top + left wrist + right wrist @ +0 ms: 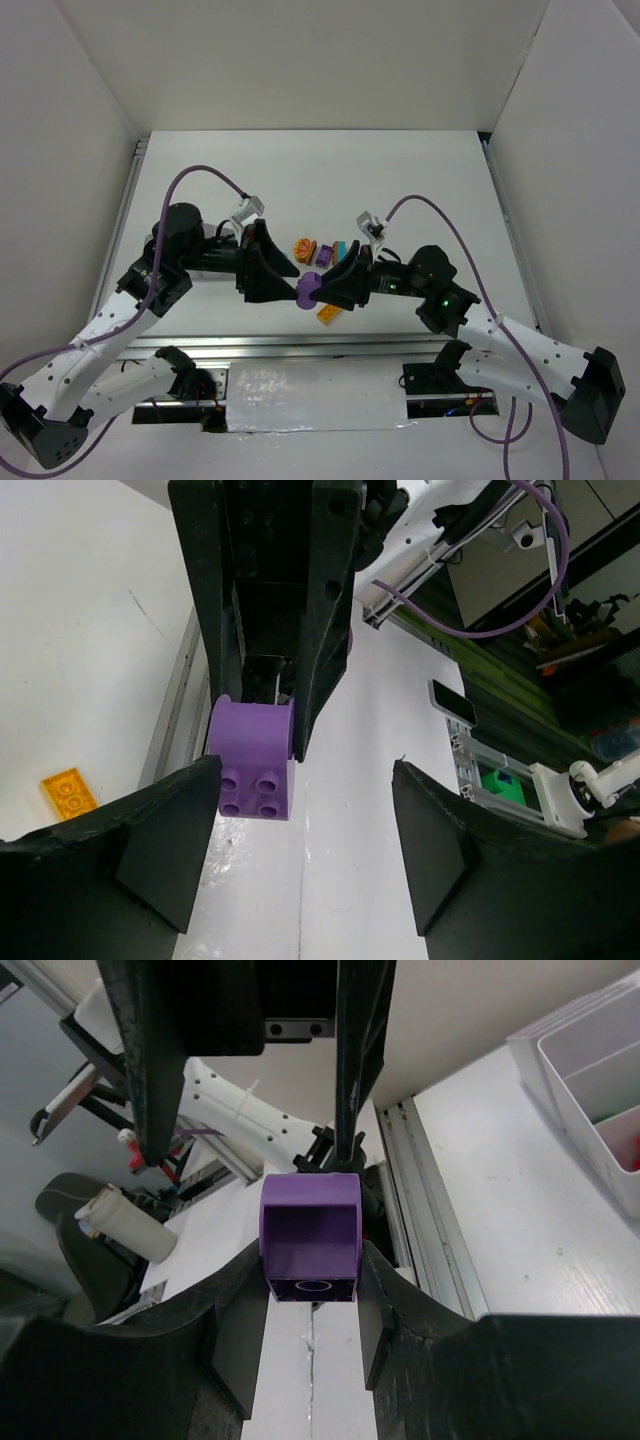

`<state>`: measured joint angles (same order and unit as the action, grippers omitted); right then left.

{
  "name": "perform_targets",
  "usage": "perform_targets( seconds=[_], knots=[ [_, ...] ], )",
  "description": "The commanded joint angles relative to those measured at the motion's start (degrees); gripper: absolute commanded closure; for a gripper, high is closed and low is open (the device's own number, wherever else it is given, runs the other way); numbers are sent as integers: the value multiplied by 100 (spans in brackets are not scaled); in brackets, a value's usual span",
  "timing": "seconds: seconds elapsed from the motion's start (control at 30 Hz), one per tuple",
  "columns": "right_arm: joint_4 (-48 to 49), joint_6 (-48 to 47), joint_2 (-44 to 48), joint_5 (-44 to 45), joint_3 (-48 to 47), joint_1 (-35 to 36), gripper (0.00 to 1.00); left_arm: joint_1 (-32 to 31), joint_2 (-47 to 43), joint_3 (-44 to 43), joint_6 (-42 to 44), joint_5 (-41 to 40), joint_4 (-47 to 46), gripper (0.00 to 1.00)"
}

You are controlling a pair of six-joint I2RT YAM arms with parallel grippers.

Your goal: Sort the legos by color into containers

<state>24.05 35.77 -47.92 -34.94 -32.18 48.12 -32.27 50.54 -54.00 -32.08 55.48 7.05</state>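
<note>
Top view: the purple brick (308, 290) sat between the left gripper (292, 287) and the right gripper (325, 288), an orange brick (328, 312) just beside it. Left wrist — left fingers (150, 850) spread wide, 1 beside the brick, gripping nothing. Right wrist — right fingers (235, 1325) clamped the brick's 2 sides.

No lettering, number, brand mark or sign could be read anywhere in the three views, not on the purple brick (310, 1230), the white tray (600, 1070) or the table (420, 180).
</note>
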Motion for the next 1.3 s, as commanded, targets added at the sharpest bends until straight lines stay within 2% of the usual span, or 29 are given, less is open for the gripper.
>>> perform_targets(
  seconds=[0.0,0.23,0.43,0.53,0.6,0.63,0.73,0.77,0.8,0.83,0.87,0.9,0.97,1.0,1.1,1.13,1.17,1.2,1.27],
  knots=[
    [583,62,28,-180,-350,22,100,-130,43,-129,-45,138,-424,20],
    [715,88,-7,-312,-411,13,100,-279,175,-76,35,24,-353,24],
    [610,9,-15,-102,-464,22,100,-394,245,-181,131,-64,-213,41],
    [390,-35,-86,145,-552,13,100,-429,289,-190,140,-73,-204,43],
    [416,-17,-130,84,-570,22,100,-438,316,-225,210,-125,-134,59],
    [477,0,-173,58,-570,31,100,-438,342,-269,237,-152,-81,72],
    [486,9,-218,40,-570,31,100,-438,412,-339,272,-213,16,99],
    [469,-8,-218,48,-578,31,87,-438,430,-400,342,-292,103,100],
    [443,-43,-218,83,-587,31,62,-447,447,-453,429,-406,234,100],
    [312,-78,-174,179,-561,22,24,-438,465,-645,543,-572,462,100],
    [223,-131,-121,302,-535,22,1,-429,456,-778,814,-870,725,100],
    [-73,-245,18,765,-508,13,0,-429,456,-892,973,-1638,1250,100],
    [-391,-438,212,1364,-351,5,0,-359,509,-1270,1377,-2485,1797,100],
    [-645,-509,439,1776,-219,-4,0,-315,613,-1393,1466,-3508,2305,100],
    [-1138,-729,861,2183,-60,-13,0,115,868,-1824,1590,-4780,2844,100],
    [-1227,-764,968,2358,27,-30,0,255,1078,-2025,1556,-5497,3150,100],
    [-1315,-799,1056,2438,63,-31,0,517,1176,-2097,1546,-5765,3240,100],
    [-1472,-826,1205,2491,98,-31,0,616,1334,-2150,1538,-6334,3320,100],
    [-1657,-852,1294,2632,98,-31,0,783,1440,-2168,1564,-6934,3374,100]
  ],
)
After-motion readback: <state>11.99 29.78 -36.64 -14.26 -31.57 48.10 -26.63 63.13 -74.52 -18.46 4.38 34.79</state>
